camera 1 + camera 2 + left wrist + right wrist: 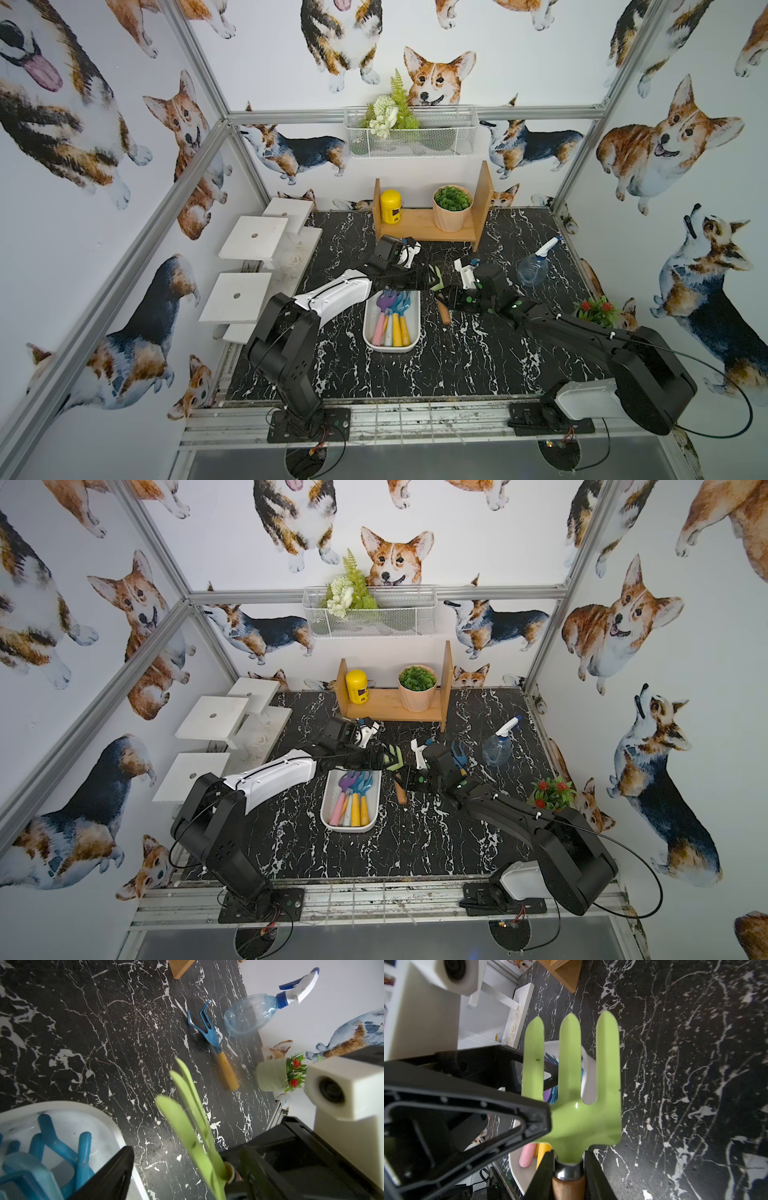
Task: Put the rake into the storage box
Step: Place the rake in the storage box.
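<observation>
Rake (571, 1122) hanging in right gripper (568, 1155), jaws pinching ferrule at handle top. Long axis running front to back, tines toward the back shelf. Left gripper (422, 278) gaping wide, straddling tines, gripping nothing. Storage box (392, 348) lying just beside tines, left-arm side.

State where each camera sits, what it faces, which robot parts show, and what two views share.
Top views: high over the front edge, looking down and back across the table; left arm and right arm show in both.
Left wrist: on the left arm, facing the blue rake and spray bottle; its own finger and the right arm's camera show.
Right wrist: on the right arm, looking along the green rake in the right end effector; the left end effector intrudes.
Shared: both wrist views catch the green rake and storage box.
</observation>
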Controlling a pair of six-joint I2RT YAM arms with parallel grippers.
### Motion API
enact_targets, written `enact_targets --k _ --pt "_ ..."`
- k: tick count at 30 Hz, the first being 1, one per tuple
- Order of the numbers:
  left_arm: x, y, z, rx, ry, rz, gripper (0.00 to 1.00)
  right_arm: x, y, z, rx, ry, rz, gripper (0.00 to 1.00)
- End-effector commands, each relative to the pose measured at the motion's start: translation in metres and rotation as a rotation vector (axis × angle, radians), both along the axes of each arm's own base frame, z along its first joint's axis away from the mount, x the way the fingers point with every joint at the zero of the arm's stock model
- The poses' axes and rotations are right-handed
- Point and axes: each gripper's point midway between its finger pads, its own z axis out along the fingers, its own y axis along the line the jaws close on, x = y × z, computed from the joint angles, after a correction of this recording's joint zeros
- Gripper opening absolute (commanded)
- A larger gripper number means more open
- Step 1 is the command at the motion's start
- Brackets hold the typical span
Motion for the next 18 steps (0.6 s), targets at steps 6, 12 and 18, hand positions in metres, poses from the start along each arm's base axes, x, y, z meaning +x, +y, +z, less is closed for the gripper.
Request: enact_targets --k 6,12,18 --pt "0.009 -0.006 0.009 -0.036 -0.031 0.005 0.23 0.007 0.015 0.016 0.006 -0.061 0.015 0.03" --pt "-0.004 0.008 -0.001 0.035 -0.024 0.009 0.00 0.007 0.014 0.014 0.002 -0.063 0.009 0.06" --pt "-0.013 0.026 0.001 0.099 -0.048 0.035 0.00 0.008 0.007 0.011 -0.017 -0.069 -0.027 0.53"
